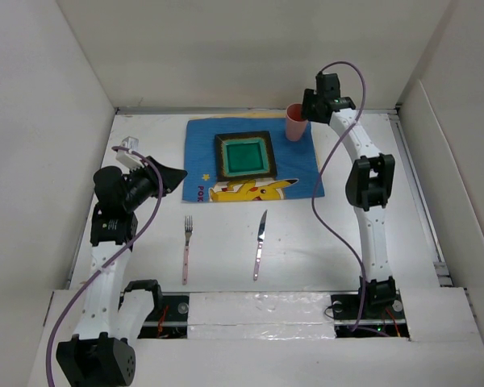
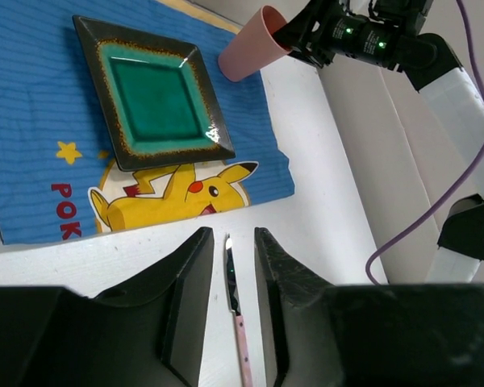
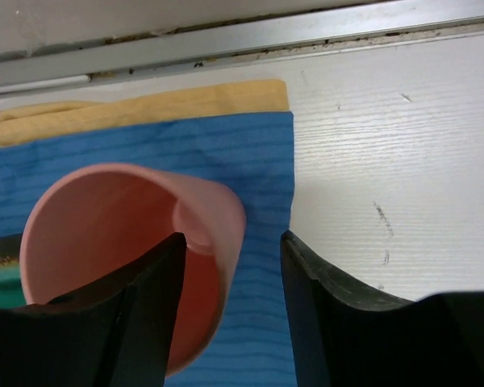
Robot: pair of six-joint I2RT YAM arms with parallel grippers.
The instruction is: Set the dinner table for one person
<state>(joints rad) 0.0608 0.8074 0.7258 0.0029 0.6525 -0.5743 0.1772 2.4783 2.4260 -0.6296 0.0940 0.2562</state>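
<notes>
The dinner table (image 1: 339, 266) is the big white floor of the box, with white walls at the left, top and right of the top view; the most bare white room is in the lower middle and down the right side, where the right arm reaches across it. A blue cartoon mat (image 1: 302, 173) lies in the upper middle, its top edge near the back wall. A square plate (image 1: 244, 155) sits flat on the mat, showing its dark rim and shiny green middle. A pink cup (image 1: 295, 122) stands on the mat's upper right corner, close to the mat's edge. The right pincer (image 3: 231, 238) is let go and spread; one finger is inside the cup and one outside, with the cup's wall between them and a gap beside it. The left pincer (image 2: 231, 234) hangs at the left, spread apart, holding nothing. Below the mat, a fork (image 1: 186, 250) and a knife (image 1: 260, 246) lie apart on bare table.
</notes>
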